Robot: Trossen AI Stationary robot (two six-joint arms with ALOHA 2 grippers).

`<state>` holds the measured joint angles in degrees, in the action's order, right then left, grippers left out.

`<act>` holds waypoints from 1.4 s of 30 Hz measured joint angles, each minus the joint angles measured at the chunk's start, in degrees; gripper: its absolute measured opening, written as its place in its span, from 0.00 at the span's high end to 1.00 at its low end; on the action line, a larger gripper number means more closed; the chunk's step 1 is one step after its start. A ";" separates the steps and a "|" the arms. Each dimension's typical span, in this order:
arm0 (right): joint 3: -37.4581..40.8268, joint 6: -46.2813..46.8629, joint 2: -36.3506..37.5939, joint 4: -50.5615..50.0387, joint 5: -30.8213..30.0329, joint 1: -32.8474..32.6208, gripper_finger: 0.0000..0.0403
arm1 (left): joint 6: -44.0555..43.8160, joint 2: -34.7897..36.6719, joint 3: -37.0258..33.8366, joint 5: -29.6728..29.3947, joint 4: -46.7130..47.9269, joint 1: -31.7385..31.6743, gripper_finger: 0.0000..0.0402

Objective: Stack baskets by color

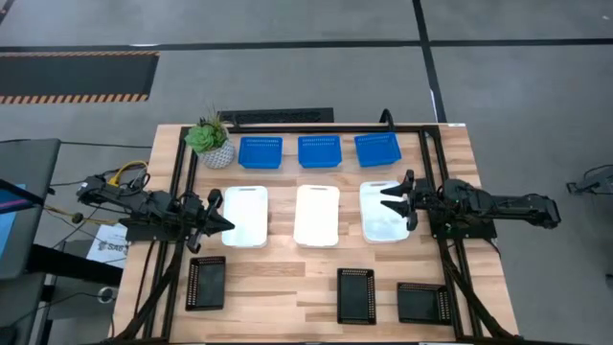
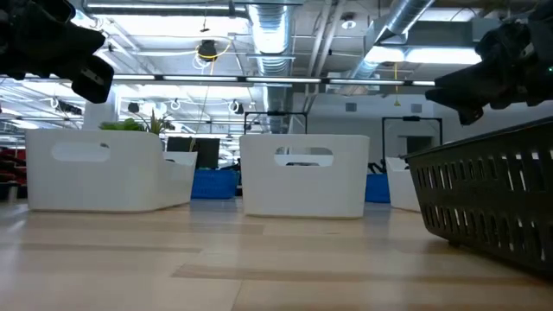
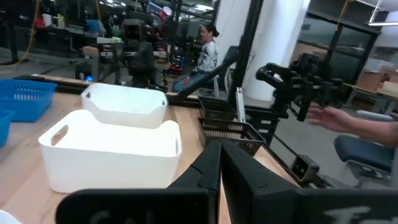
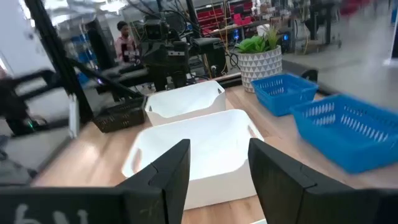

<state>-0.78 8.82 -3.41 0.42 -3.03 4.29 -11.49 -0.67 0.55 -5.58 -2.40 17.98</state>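
Three blue baskets (image 1: 319, 150) stand in a row at the far side. Three larger white baskets (image 1: 317, 215) stand across the middle, and three black baskets (image 1: 356, 294) along the near edge. All rest flat on their bottoms. My left gripper (image 1: 228, 222) is shut and points level, held over the left white basket's (image 1: 245, 216) left rim. In its wrist view the shut fingers (image 3: 219, 162) face two white baskets (image 3: 112, 149). My right gripper (image 1: 388, 201) is open and level over the right white basket (image 1: 382, 213). Nothing lies between its fingers (image 4: 217, 162).
A small green potted plant (image 1: 211, 142) stands at the far left beside the blue row. Black frame rails (image 1: 287, 126) run along the table's far edge and both sides. Beyond the table a person's hand (image 3: 348, 118) shows near my right arm, and another person sits (image 3: 205, 53).
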 joint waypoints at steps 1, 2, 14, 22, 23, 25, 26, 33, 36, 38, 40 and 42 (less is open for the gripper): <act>0.00 -2.69 -0.01 0.01 0.01 0.01 0.53 | 0.53 0.00 0.01 -1.78 -0.27 0.00 1.00; 0.00 -4.83 0.02 0.01 0.00 -0.02 0.53 | 0.89 0.02 0.01 -3.51 -0.30 -0.02 1.00; 0.00 -6.83 -0.01 0.12 0.00 -0.06 0.53 | -5.11 0.02 0.03 -6.24 -0.68 -0.02 1.00; 0.11 9.01 0.04 7.69 -0.20 -0.06 0.53 | -8.03 0.00 0.03 -11.51 -3.07 -0.02 1.00; 0.11 11.08 0.02 8.45 -0.20 -0.06 0.53 | -9.76 0.00 0.03 -12.79 -3.64 -0.02 1.00; 0.11 12.68 0.04 10.01 -0.20 -0.06 0.53 | -14.54 0.02 0.03 -14.49 -3.73 -0.02 1.00; 0.11 12.82 0.07 10.54 -0.20 -0.06 0.53 | -16.60 0.00 0.03 -14.94 -3.64 -0.02 1.00; 0.11 17.77 0.06 10.43 -0.20 0.03 0.53 | -28.19 0.02 0.03 -20.74 -4.17 -0.02 1.00; 0.11 19.89 0.06 10.33 -0.19 -0.06 0.53 | -26.71 0.00 0.03 -22.13 -3.33 0.00 1.00; 0.11 22.73 0.06 10.35 -0.20 -0.06 0.53 | -25.86 0.02 0.03 -24.60 -2.89 0.00 1.00; 0.11 23.59 0.06 10.97 -0.20 0.17 0.53 | -25.16 0.00 0.03 -26.32 -2.51 0.00 1.00; 0.11 23.52 0.06 12.40 -0.24 0.62 0.53 | -25.15 0.02 0.03 -27.42 -2.63 0.00 1.00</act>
<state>-0.67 32.34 -3.36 12.82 -3.27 4.91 -36.64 -0.64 0.58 -33.00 -5.03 17.98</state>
